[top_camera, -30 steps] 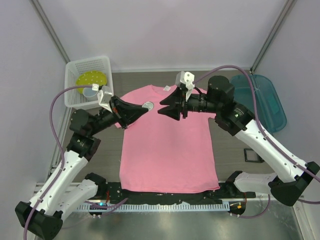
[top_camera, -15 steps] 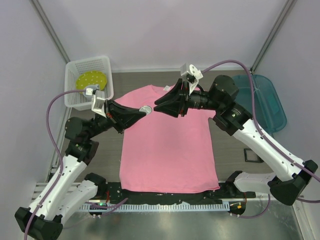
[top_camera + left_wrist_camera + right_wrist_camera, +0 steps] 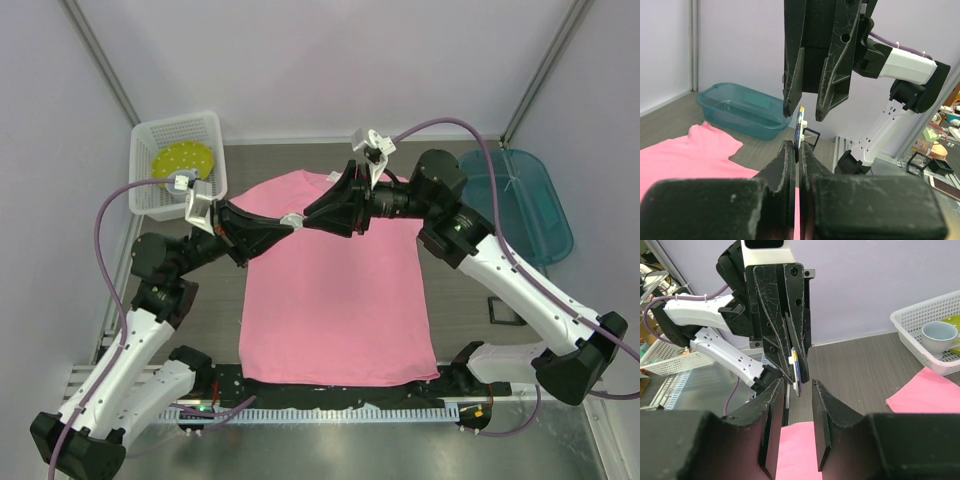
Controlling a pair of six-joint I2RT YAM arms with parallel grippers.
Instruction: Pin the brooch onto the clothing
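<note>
The pink T-shirt (image 3: 335, 295) lies flat on the table. My left gripper (image 3: 290, 221) is shut on the brooch (image 3: 799, 126), a tiny round badge held edge-on above the shirt's upper chest. In the right wrist view the brooch (image 3: 795, 370) shows its dark bluish face and whitish back. My right gripper (image 3: 309, 217) is open and faces the left one tip to tip, its fingers (image 3: 792, 75) on either side of the brooch without touching it.
A white basket (image 3: 150, 140) with a yellow plate (image 3: 180, 158) and a cup (image 3: 937, 336) stands at the back left. A teal bin (image 3: 535, 205) is at the right. A small black square case (image 3: 505, 310) lies right of the shirt.
My right gripper has moved left toward the left gripper, and its open fingers now straddle the brooch. The left gripper has held nearly still.
</note>
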